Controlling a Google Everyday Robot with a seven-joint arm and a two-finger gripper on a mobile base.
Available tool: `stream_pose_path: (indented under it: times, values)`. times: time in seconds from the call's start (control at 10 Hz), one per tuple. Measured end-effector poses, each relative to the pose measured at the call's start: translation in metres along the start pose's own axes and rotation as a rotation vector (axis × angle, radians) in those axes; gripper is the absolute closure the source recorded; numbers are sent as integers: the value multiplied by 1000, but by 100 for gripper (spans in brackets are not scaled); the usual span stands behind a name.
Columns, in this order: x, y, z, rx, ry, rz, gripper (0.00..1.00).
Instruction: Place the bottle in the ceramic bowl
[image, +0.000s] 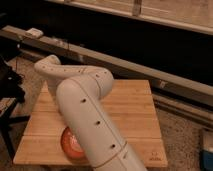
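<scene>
The orange-red ceramic bowl (70, 144) sits near the front left of the wooden table (132, 112). Only its left part shows; my white arm (87, 117) covers the rest. The arm runs from the bottom of the view up to a bend over the table's back left, then folds down. The gripper is hidden behind the arm, somewhere above the table's left side near the bowl. The bottle is hidden from view.
A dark stand (9, 85) is off the table's left edge. A long metal rail (150, 70) runs behind the table, with a small white box (35, 32) on it. A blue-white object (207, 150) lies on the floor at right.
</scene>
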Motion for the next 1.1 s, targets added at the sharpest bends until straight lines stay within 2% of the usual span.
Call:
stream_pose_path:
  times: [0.4, 0.5, 0.8, 1.0, 1.1]
  values:
    - [4, -4, 9, 3, 32, 8, 36]
    - [5, -5, 12, 7, 48, 10, 42]
    - [8, -4, 16, 19, 77, 11, 71]
    - [11, -6, 14, 24, 80, 22, 91]
    - [11, -6, 7, 26, 66, 25, 98]
